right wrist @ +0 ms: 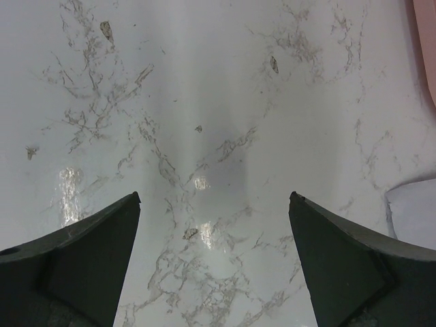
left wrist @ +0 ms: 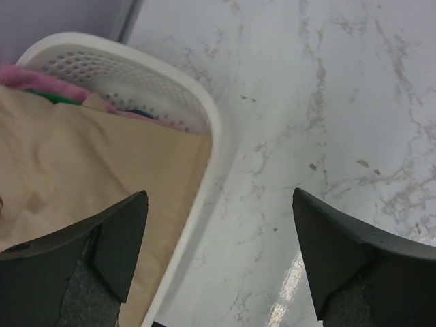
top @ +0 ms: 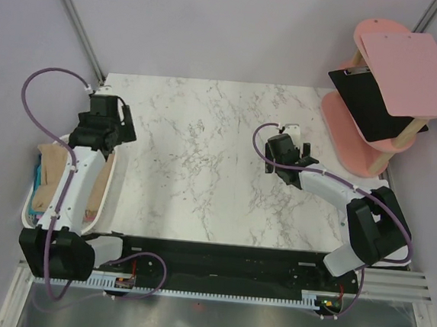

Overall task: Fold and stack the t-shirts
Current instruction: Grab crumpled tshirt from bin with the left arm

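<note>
A tan t-shirt (left wrist: 75, 163) lies on top in the white laundry basket (left wrist: 204, 116) at the table's left edge; it also shows in the top view (top: 49, 175). Pink cloth (left wrist: 37, 82) and a bit of green cloth (left wrist: 61, 100) peek out behind it. My left gripper (left wrist: 218, 204) is open and empty, hovering over the basket's right rim, one finger above the tan shirt and one above the table. In the top view the left gripper (top: 109, 119) is at the basket's far end. My right gripper (right wrist: 214, 204) is open and empty above bare marble, shown in the top view (top: 288, 150).
A marble table (top: 204, 154) fills the middle. A pink two-tier stand (top: 359, 130) at the far right holds a black clipboard (top: 369, 104) and a pink board (top: 414, 73). A pink edge (right wrist: 429, 48) and a white patch (right wrist: 415, 211) show at the right of the right wrist view.
</note>
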### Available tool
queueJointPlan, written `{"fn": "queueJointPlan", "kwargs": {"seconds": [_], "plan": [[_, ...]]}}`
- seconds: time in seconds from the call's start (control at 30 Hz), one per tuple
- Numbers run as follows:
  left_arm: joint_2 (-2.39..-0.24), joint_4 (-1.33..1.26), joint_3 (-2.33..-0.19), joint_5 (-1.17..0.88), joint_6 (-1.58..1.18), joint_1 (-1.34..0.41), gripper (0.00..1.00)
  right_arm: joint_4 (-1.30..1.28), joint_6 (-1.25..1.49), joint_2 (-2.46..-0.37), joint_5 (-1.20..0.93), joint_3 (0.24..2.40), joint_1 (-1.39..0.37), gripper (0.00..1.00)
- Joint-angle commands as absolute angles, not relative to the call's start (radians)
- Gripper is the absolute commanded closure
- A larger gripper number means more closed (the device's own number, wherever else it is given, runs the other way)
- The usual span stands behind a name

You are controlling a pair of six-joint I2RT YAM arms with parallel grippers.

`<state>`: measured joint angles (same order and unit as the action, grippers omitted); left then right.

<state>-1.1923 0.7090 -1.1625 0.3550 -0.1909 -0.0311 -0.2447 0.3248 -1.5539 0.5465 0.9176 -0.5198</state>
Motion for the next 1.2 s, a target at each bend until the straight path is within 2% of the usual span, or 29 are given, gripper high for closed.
{"fn": "queueJointPlan", "kwargs": {"seconds": [0.0,0.4,0.7,0.77,0.8,0.87,0.9,0.93,1.0,1.17], "plan": [[-1.206,0.768,-1.175,0.357,-0.291,0.133,0.07,-0.206,0.313,-1.563,0.523,0.922,-0.520,0.02],[-1.359,0.793,-1.147,0.428,-0.356,0.291,0.10,-0.173,0.311,-1.611,0.439,0.948,-0.522,0.02],[-1.410,0.756,-1.074,0.365,-0.339,0.360,0.13,-0.170,0.318,-1.621,0.419,0.943,-0.522,0.02],[-1.423,0.759,-1.077,0.359,-0.339,0.364,0.16,-0.172,0.322,-1.621,0.413,0.942,-0.520,0.02],[-1.430,0.758,-1.075,0.350,-0.339,0.364,0.19,-0.169,0.325,-1.623,0.407,0.940,-0.522,0.02],[-1.428,0.756,-1.072,0.336,-0.337,0.365,0.39,-0.169,0.330,-1.628,0.400,0.940,-0.522,0.02],[-1.424,0.758,-1.071,0.336,-0.337,0.365,0.51,-0.169,0.333,-1.628,0.399,0.940,-0.520,0.02],[-1.414,0.758,-1.071,0.337,-0.337,0.365,0.76,-0.170,0.333,-1.629,0.397,0.939,-0.522,0.02],[-1.405,0.756,-1.072,0.336,-0.341,0.368,0.98,-0.172,0.333,-1.625,0.399,0.934,-0.520,0.02],[-1.289,0.758,-1.080,0.307,-0.350,0.368,0.98,-0.172,0.333,-1.609,0.417,0.911,-0.522,0.02]]}}
